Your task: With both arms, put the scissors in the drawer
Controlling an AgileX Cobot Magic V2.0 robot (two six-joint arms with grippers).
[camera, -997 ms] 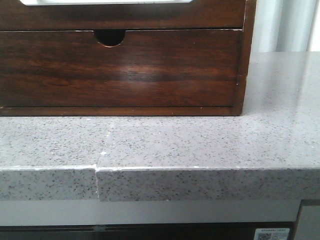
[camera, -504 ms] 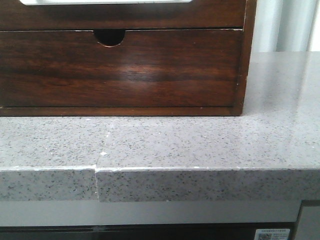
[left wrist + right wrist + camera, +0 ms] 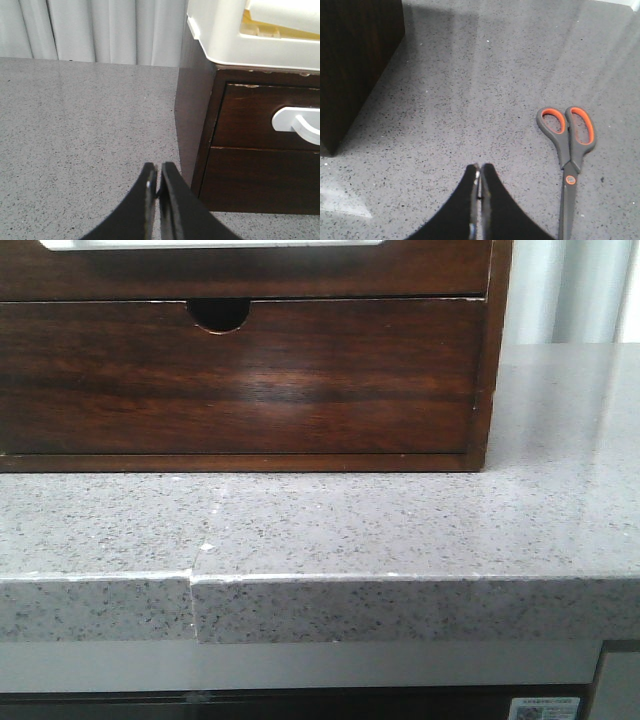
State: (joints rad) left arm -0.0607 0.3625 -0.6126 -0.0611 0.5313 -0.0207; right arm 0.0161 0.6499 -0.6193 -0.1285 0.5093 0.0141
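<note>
The drawer (image 3: 250,275) is the dark reddish-brown upper panel of the wooden cabinet; the lower edge of its pale white handle plate shows at the top of the front view. It also shows in the left wrist view (image 3: 250,117), closed. The scissors (image 3: 568,150), grey with orange-lined handles, lie flat and closed on the grey counter in the right wrist view. My right gripper (image 3: 481,170) is shut and empty, just beside the scissors and apart from them. My left gripper (image 3: 159,170) is shut and empty, over the counter near the cabinet's corner. Neither gripper shows in the front view.
A lower drawer with a small half-round finger notch (image 3: 218,315) sits under the task drawer. A white plastic box (image 3: 240,35) stands on top of the cabinet. The speckled grey counter (image 3: 400,530) has a front edge and a seam. Pale curtains hang behind.
</note>
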